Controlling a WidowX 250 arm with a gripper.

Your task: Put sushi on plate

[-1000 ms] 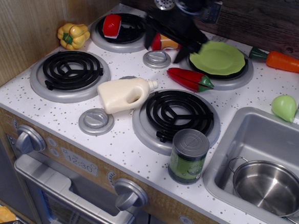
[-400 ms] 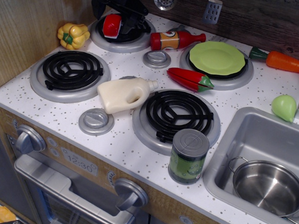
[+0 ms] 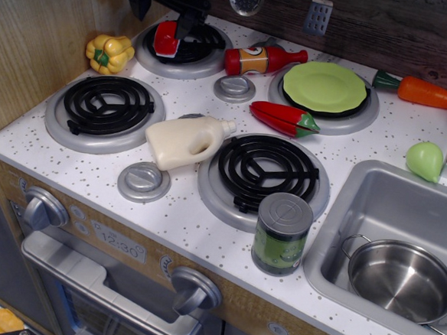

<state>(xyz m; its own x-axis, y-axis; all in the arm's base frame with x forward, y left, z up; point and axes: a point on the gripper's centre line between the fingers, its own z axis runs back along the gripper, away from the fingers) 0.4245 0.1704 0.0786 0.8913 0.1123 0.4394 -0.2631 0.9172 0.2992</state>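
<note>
At upper left the end effector point(image 3: 175, 18), its opening impossible to tell, hangs over the sushi point(image 3: 166, 38), likely light, stiff and slick, best pinched across its sides.

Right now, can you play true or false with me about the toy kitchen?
1. The sushi is on the green plate. False: it sits on the back left burner, and the plate holds nothing.
2. The gripper is right above the sushi. True.
3. The steel pot is in the sink. True.
4. The green can lies on its side. False: it stands upright.
5. The chili pepper lies in front of the plate. True.
</note>
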